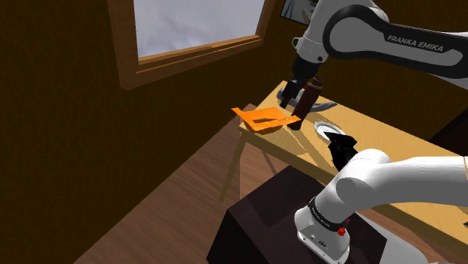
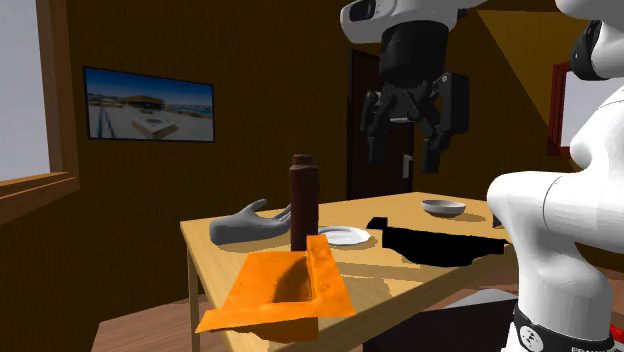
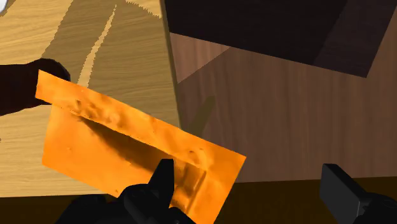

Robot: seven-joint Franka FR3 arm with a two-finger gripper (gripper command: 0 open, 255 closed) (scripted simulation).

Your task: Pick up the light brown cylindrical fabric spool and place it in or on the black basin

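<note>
A dark brown upright cylinder with a narrower cap, the spool (image 2: pixel 303 200) (image 1: pixel 310 99), stands on the wooden table (image 2: pixel 400 275) at the far edge of an orange tray-like sheet (image 2: pixel 280 290). My gripper (image 2: pixel 402 155) hangs open and empty above the table, higher than the spool and to its right in the second exterior view. In the shoulder view the gripper (image 1: pixel 298 88) sits just beside the spool's top. A flat black shape, the basin (image 2: pixel 440 243), lies on the table away from the gripper. In the wrist view the open gripper (image 3: pixel 249 191) looks down on the orange sheet (image 3: pixel 127 153) at the table's edge.
A grey hand-shaped object (image 2: pixel 250 222) lies behind the spool. A white plate (image 2: pixel 343 236) and a small bowl (image 2: pixel 443 207) sit farther back. Wooden floor (image 3: pixel 286 108) lies beyond the table edge. My own arm's white links (image 2: pixel 560 230) stand close on the right.
</note>
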